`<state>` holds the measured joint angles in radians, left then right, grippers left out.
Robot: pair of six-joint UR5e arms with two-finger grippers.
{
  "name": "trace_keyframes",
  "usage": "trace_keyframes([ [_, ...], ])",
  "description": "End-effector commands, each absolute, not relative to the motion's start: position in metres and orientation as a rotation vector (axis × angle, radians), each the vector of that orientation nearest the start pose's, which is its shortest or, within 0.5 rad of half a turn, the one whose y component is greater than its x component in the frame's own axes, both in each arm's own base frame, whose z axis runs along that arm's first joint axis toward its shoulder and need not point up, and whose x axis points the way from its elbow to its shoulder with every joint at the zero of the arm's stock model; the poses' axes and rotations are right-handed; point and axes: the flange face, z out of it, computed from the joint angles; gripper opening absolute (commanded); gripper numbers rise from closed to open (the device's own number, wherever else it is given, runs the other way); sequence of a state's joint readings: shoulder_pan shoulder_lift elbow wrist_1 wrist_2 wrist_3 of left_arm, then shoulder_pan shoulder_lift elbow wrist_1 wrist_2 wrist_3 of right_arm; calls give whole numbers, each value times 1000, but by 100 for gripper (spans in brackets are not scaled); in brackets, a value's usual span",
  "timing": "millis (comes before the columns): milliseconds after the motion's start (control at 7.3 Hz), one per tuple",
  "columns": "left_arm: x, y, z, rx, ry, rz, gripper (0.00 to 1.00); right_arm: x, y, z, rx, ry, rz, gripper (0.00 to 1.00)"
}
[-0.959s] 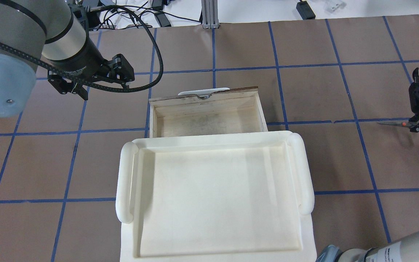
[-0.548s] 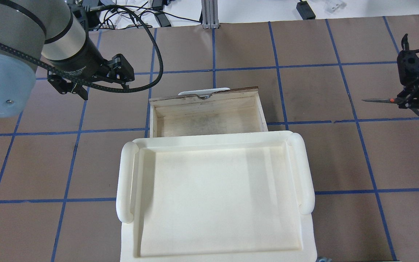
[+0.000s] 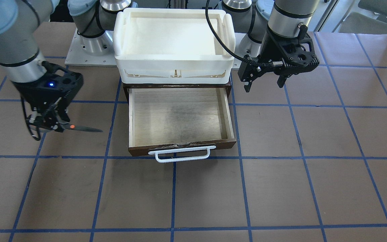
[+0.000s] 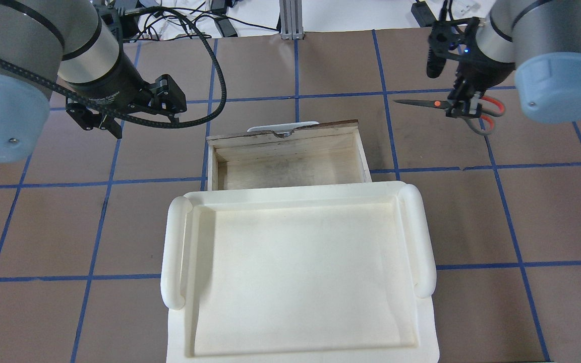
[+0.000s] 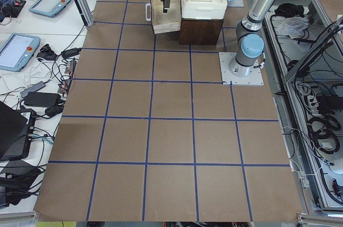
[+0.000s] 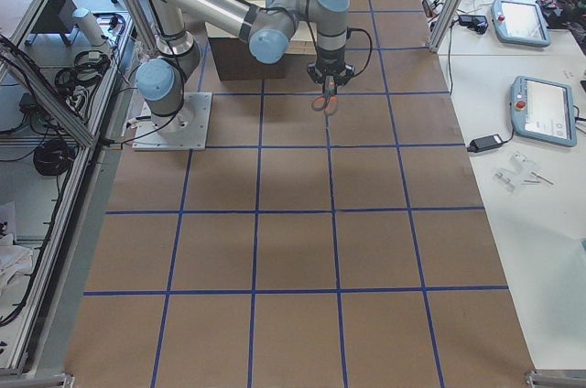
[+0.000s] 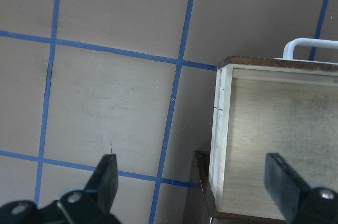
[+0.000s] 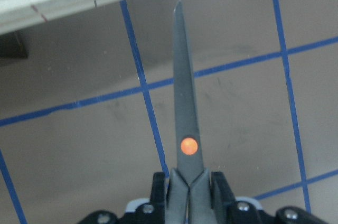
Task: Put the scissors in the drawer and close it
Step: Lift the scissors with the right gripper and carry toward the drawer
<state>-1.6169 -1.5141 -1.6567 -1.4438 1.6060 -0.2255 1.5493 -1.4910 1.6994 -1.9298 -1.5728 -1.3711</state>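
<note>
The scissors (image 4: 437, 103) have grey handles lined orange and an orange pivot dot. My right gripper (image 4: 459, 108) is shut on them just behind the pivot and holds them above the table, to the right of the drawer, blades pointing at it. They also show in the front view (image 3: 76, 127) and the right wrist view (image 8: 186, 123). The drawer (image 4: 290, 164) stands pulled open, its pale wooden inside bare, its white bar handle (image 3: 179, 154) on the far side. My left gripper (image 4: 144, 118) is open and empty, hovering left of the drawer; it also shows in the front view (image 3: 264, 84).
A large white plastic tray (image 4: 174, 242) sits on top of the dark cabinet that holds the drawer. The brown table has a grid of blue tape. Cables and tablets lie beyond the table's far edge.
My right gripper has carried the scissors from the table's right edge away from the robot and leftwards, nearer the drawer. The left arm has not moved.
</note>
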Motion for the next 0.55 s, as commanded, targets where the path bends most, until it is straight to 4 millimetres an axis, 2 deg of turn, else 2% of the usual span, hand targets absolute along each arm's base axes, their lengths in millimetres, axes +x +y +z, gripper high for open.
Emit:
trace_keyframes([
  [0,-152,-471,485,-282,3103,-154,100,243,-515,402,-2038,2461,-165,0],
  [274,-152,-471,485,-279,3103,-154,100,323,-483,377,-2195,2294,-119,0],
  [411,-151,-471,485,-282,3101,-155,100,355,-467,375,-2270,2216,-126,0],
])
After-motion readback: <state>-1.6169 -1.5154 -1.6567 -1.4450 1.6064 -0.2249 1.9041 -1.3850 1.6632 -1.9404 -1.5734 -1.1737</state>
